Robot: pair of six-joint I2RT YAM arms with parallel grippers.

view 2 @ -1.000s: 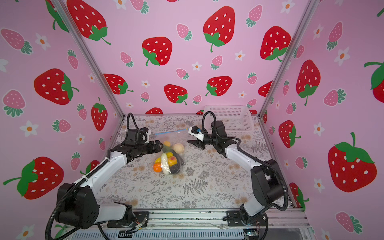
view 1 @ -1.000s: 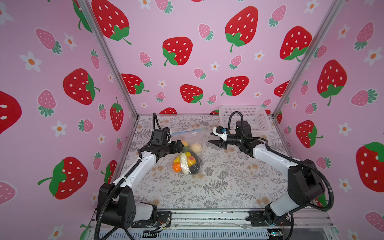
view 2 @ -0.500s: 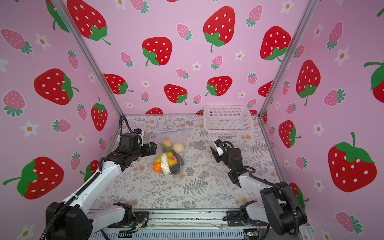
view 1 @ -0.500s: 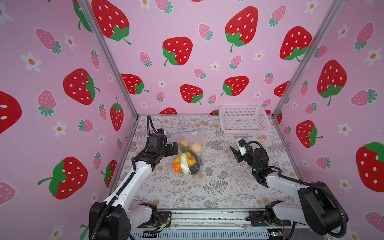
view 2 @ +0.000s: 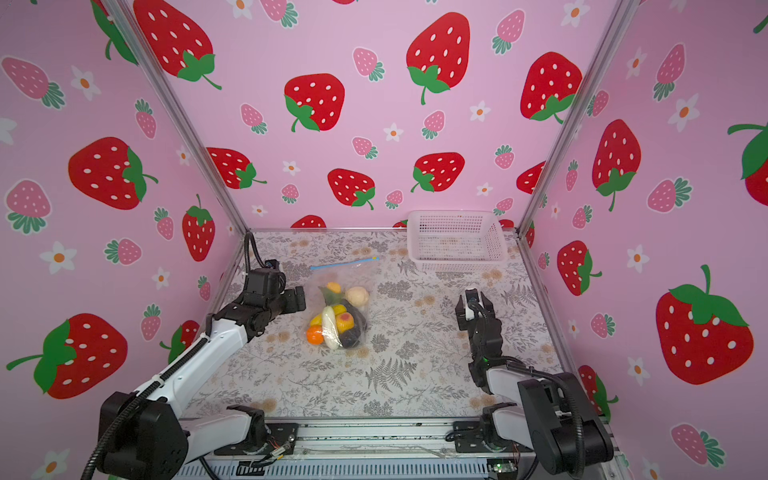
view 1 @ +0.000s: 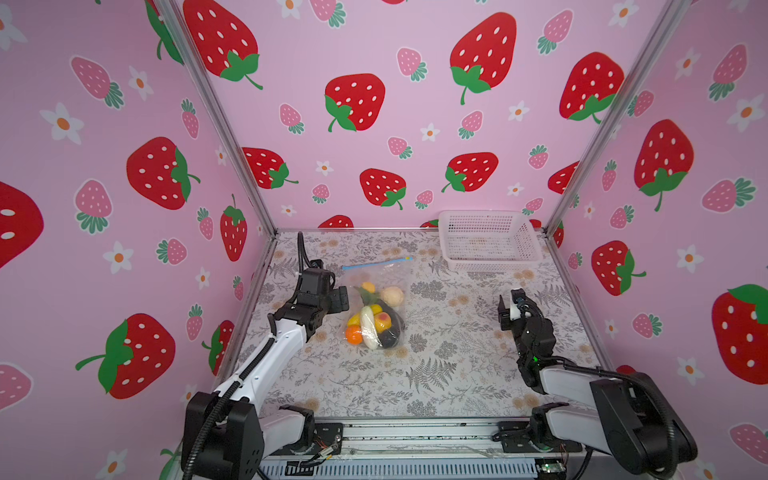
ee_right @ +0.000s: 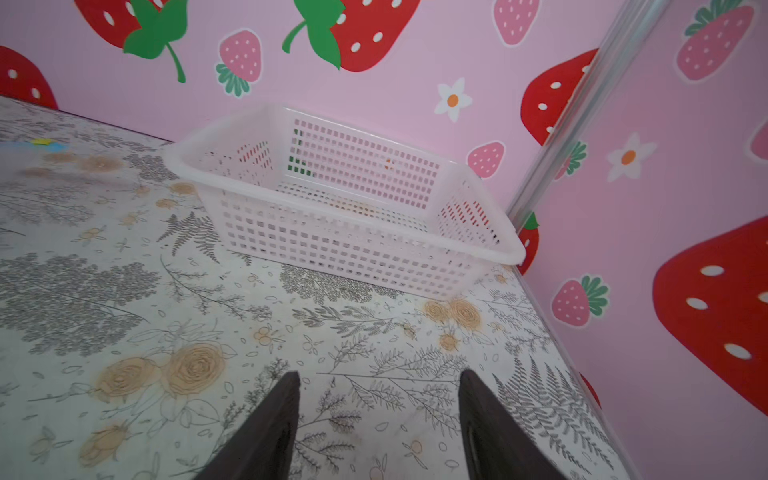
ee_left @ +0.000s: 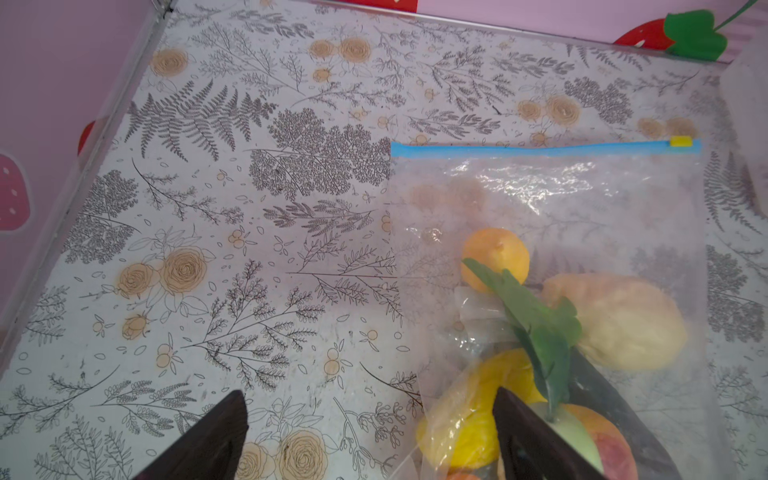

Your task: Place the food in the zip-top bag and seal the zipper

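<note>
Read the table (view 1: 436, 374) as a clock with 12 at the back wall. The basket (view 1: 490, 249) sits at 1 o'clock, and no food shows in it. The bag (view 1: 376, 278) lies flat a little toward 11 from the centre, with its mouth at its own 12 o'clock edge. The food (view 1: 374, 322) is all inside, heaped at the bag's 6 o'clock end.

The left gripper (view 1: 343, 298) is just beside the bag at its 9 o'clock. Its fingers are spread wide and hold nothing, though in the left wrist view one fingertip overlaps the bag's edge. The right gripper (view 1: 510, 297) is at the table's 3 o'clock, well apart from the bag, pointing at the basket. Its fingers are parted over bare table.

The zipper (ee_left: 540, 148) shows as one flat, straight strip, with the slider (ee_left: 680, 141) at its 3 o'clock end.

Filling looks done and the seal looks run to the end, so this is probably the last step. The next move is to confirm there is no gap along the strip. If there is one, one gripper should pin a mouth corner while the other pinches the slider and runs it along.
</note>
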